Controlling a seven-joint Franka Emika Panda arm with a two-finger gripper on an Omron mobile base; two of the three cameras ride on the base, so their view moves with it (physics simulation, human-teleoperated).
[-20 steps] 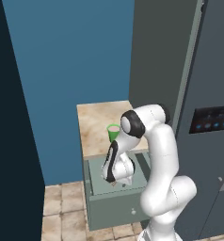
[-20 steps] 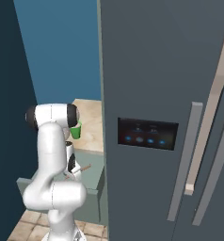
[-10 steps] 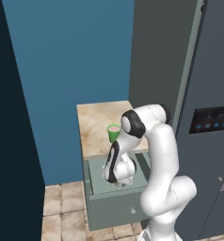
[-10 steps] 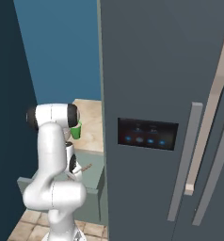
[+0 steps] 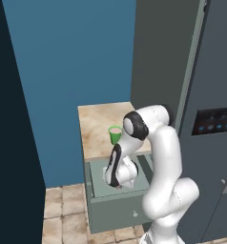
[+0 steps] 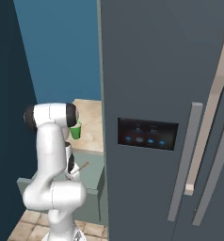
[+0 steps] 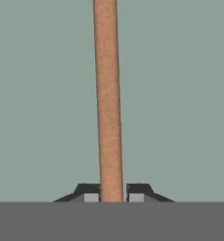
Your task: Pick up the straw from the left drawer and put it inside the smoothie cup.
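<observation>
In the left base view, the left drawer [image 5: 116, 206] stands pulled out at lower centre, below the pale counter [image 5: 98, 125] where the smoothie cup [image 5: 115, 135] sits just below the middle of the frame. The arm bends down into the drawer, its hand low over the drawer floor. Compared with a second ago the arm has barely shifted; what has changed is the pincer, which was spread wide and has now drawn together.

In the right base view, the straw [image 6: 79, 168] pokes out at a slant at lower left, beside the wrist, with the cup in green just above it and the big grey fridge [image 6: 170, 117] filling the right.

In the hand view, the gripper [image 7: 113, 193] at bottom centre is clamped on the straw, which runs straight up the frame against the drawer's grey-green floor. I'd judge the grasp made; lifting and carrying to the cup remain.
</observation>
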